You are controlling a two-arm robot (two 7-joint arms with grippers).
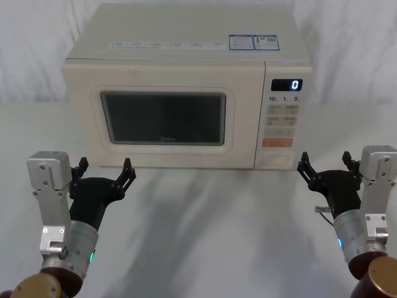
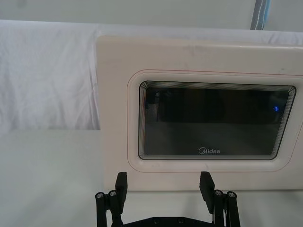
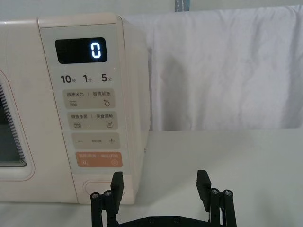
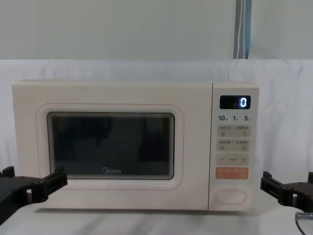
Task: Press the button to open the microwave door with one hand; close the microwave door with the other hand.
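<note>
there: button (image 1: 277,161) left of right pincer (image 1: 329,166) | apart, pincer spread

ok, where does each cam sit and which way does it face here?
Head: high, looking down at the cream microwave door with dark glass window; left gripper and right gripper open.
Chest: low, level-on; wide cream pill-shaped button.
Left wrist: faces door past own fingers.
Right wrist: faces narrow cream control panel, button.
Shared: all four show the microwave front.

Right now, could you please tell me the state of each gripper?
Left gripper: open, empty, before the microwave door.
Right gripper: open, empty, near the button.
</note>
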